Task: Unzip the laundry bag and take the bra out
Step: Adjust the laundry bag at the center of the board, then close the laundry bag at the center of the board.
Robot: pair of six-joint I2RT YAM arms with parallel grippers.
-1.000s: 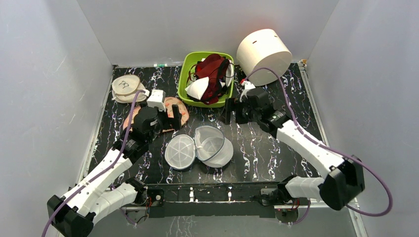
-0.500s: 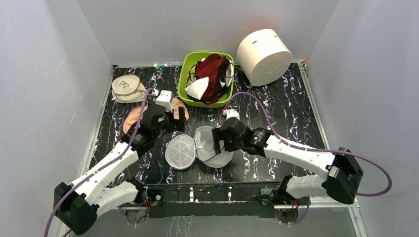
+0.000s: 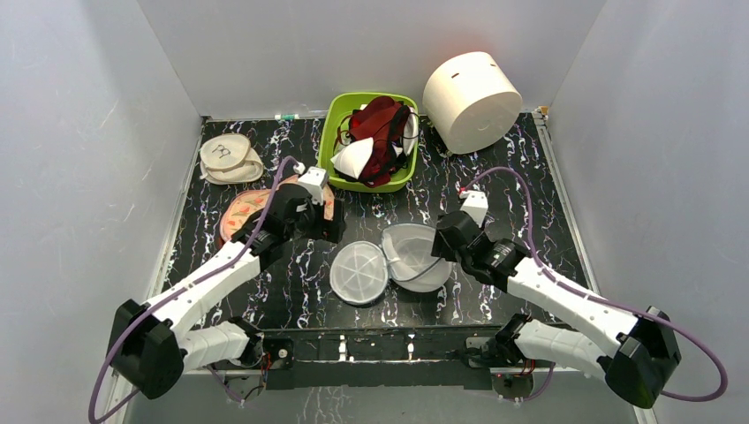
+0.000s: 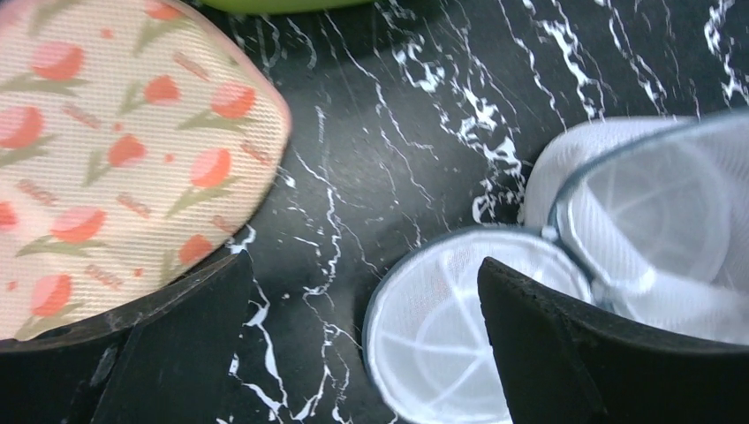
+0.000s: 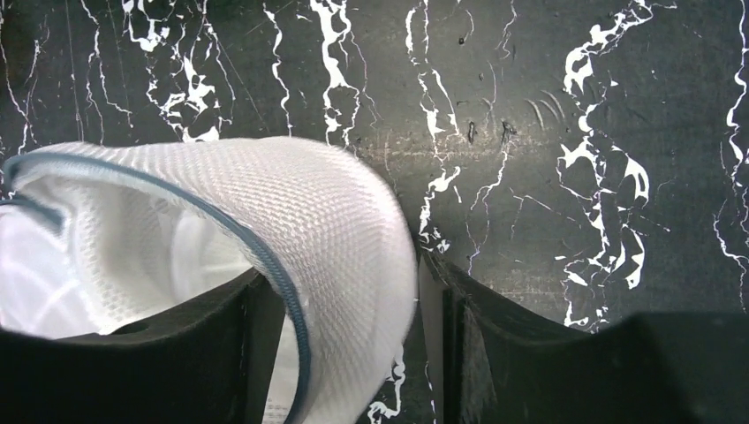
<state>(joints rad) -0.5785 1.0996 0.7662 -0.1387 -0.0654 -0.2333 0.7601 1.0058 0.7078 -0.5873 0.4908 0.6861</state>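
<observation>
The laundry bag [image 3: 411,258] lies on its side mid-table, unzipped and looking empty, with its round lid [image 3: 358,272] flat on the table to its left. My right gripper [image 3: 439,252] is half open around the bag's right wall. In the right wrist view [image 5: 353,283] one finger is inside the bag [image 5: 336,221] and one outside. My left gripper [image 3: 329,228] is open and empty, just left of and behind the lid. In the left wrist view [image 4: 362,274] it hovers over the bare table beside the lid [image 4: 459,336]. The maroon bra [image 3: 382,141] lies in the green basket.
The green basket [image 3: 329,146] at the back centre also holds a red-and-white garment. A big white cylinder [image 3: 471,99] stands at the back right. A peach floral pouch [image 3: 238,212] lies under the left arm, also in the left wrist view [image 4: 115,150]. A cream mesh item [image 3: 228,159] lies back left.
My right gripper came from the back of the table onto the bag's wall, closed partway and dragged the bag and lid to the right. My left gripper moved right, towards the lid.
</observation>
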